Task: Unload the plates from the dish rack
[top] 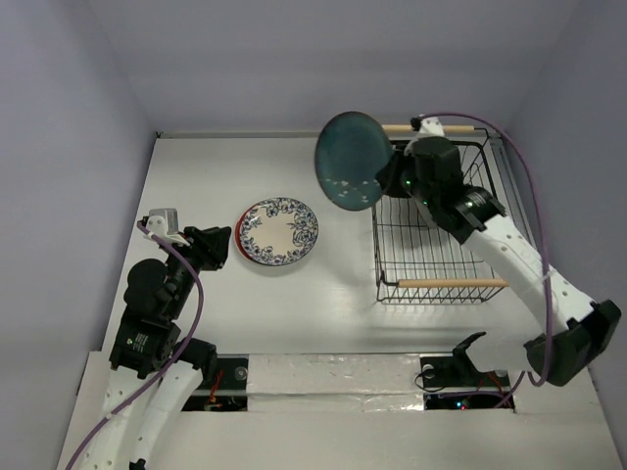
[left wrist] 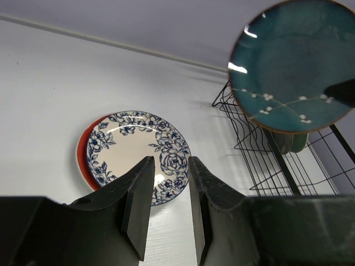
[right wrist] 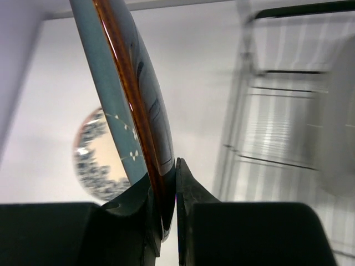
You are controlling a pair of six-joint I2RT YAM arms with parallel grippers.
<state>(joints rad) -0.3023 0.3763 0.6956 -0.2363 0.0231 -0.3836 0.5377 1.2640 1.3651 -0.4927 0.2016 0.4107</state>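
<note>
My right gripper point(top: 392, 181) is shut on the rim of the dark teal plate point(top: 350, 161), holding it on edge in the air just left of the black wire dish rack point(top: 431, 264). In the right wrist view the plate point(right wrist: 130, 100) stands between my fingers point(right wrist: 166, 194). The white plate with blue flowers point(top: 281, 231) lies on the red plate point(top: 238, 240) on the table. My left gripper point(top: 211, 245) is open and empty beside them. In the left wrist view it point(left wrist: 169, 183) sits over the floral plate point(left wrist: 138, 152); the teal plate point(left wrist: 294, 66) hangs upper right, with other plates point(left wrist: 291, 141) partly hidden in the rack point(left wrist: 266, 160).
The rack has two wooden dowel handles, one at the far end point(top: 431, 128) and one at the near end point(top: 451, 283). Grey walls close in the white table point(top: 196, 176) on three sides. A purple cable point(top: 524, 186) loops over the rack's right side.
</note>
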